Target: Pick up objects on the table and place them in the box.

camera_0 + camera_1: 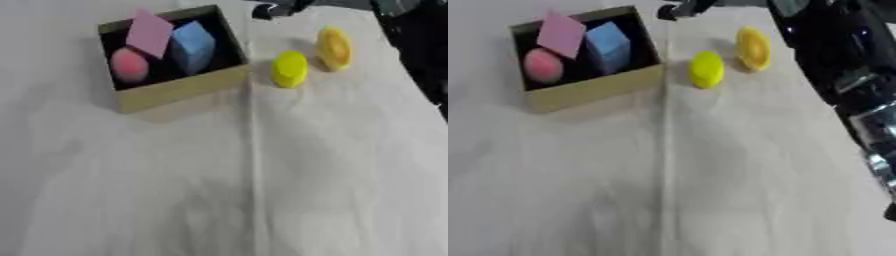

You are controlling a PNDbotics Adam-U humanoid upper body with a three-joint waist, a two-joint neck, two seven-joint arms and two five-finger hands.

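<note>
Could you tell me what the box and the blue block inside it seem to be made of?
The box looks like plain cardboard: tan, matte walls with thin edges and a dark inside. The blue block looks like foam or soft plastic: an even, dull colour with no shine and softened corners. I cannot tell which for sure.

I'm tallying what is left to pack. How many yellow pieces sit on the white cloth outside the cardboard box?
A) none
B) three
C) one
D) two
D: a lemon-yellow rounded piece and an orange-yellow rounded piece lie right of the cardboard box.
</note>
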